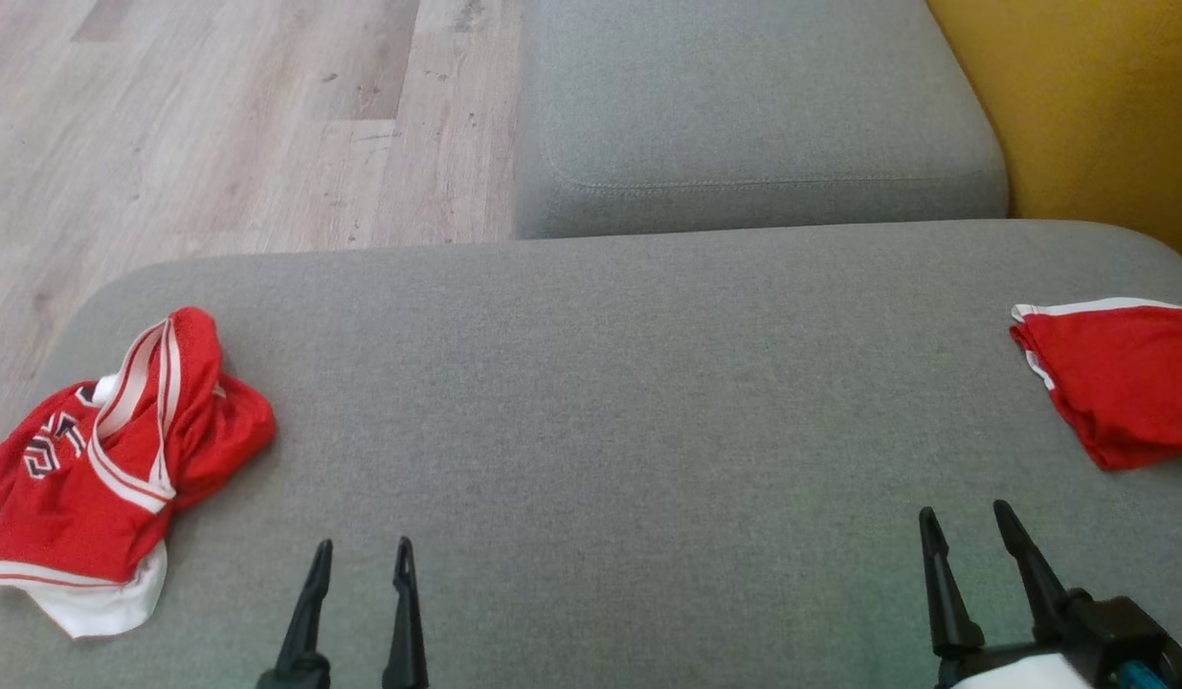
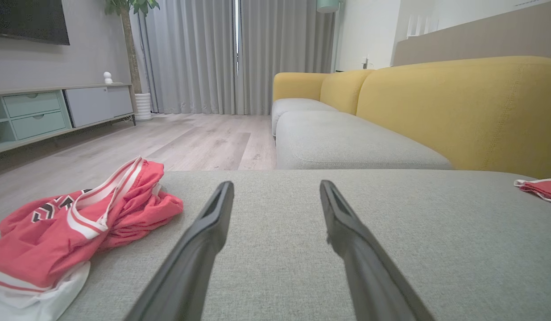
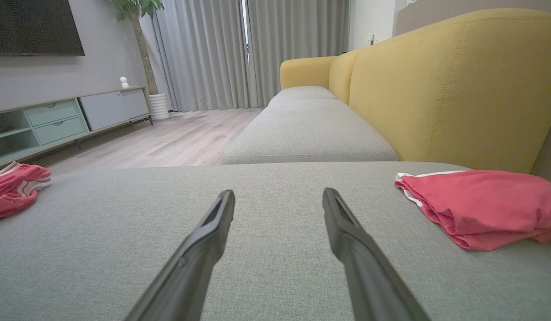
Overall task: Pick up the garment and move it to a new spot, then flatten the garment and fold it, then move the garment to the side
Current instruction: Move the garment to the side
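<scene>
While both grippers point out over a wide grey sofa cushion (image 1: pixel 600 383), neither holds anything. The left gripper (image 1: pixel 364 543) is at the bottom left of the head view, its two dark fingers spread apart and empty. The right gripper (image 1: pixel 963 508) is at the bottom right, fingers likewise spread and empty. A crumpled red jersey (image 1: pixel 122 450) with white trim and dark lettering lies bunched at the cushion's left edge, near the left gripper but not touching it. A folded red garment (image 1: pixel 1117 383) with white edging lies at the cushion's far right, near a yellow backrest (image 1: pixel 1098 105). Beyond are a second grey cushion (image 1: pixel 753 115) and pale wood floor (image 1: pixel 217 124).
</scene>
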Robot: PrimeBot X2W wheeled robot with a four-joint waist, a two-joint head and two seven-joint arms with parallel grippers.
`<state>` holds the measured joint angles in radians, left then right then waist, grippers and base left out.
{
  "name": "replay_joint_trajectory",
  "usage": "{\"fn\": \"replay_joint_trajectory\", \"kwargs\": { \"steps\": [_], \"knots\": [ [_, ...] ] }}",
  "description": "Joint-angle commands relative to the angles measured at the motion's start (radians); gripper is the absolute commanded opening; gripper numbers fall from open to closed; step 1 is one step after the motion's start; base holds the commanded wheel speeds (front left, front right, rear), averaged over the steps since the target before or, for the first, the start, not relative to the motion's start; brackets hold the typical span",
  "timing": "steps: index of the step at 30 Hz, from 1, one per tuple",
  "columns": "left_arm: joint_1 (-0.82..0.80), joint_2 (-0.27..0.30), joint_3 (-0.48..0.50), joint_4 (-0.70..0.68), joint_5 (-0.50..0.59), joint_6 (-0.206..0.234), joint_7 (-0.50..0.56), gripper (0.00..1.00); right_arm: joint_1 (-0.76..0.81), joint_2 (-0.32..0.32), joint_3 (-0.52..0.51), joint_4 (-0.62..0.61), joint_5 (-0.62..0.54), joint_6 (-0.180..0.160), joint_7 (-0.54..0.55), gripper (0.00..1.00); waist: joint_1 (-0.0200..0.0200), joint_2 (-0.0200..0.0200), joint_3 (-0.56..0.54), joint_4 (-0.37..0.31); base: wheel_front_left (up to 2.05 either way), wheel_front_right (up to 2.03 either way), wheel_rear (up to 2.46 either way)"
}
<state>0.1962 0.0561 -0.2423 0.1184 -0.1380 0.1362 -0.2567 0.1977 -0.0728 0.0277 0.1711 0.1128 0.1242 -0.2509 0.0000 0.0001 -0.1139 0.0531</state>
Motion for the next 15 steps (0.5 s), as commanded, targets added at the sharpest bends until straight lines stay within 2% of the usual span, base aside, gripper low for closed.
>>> {"fn": "replay_joint_trajectory", "kwargs": {
  "steps": [1, 15],
  "knots": [
    [-0.034, -0.006, 0.042, -0.030, 0.011, -0.006, -0.005, 1.00, -0.038, -0.005, 0.021, -0.036, -0.011, 0.007, -0.011, 1.00, 0.0000, -0.0001, 0.000, -0.001, 0.00, 0.00, 0.00],
    [-0.041, -0.006, 0.033, -0.026, 0.012, -0.005, -0.005, 1.00, -0.048, -0.012, 0.029, -0.035, -0.014, 0.007, -0.011, 1.00, 0.0000, -0.0001, 0.011, -0.014, 0.00, 0.00, 0.00]
  ]
}}
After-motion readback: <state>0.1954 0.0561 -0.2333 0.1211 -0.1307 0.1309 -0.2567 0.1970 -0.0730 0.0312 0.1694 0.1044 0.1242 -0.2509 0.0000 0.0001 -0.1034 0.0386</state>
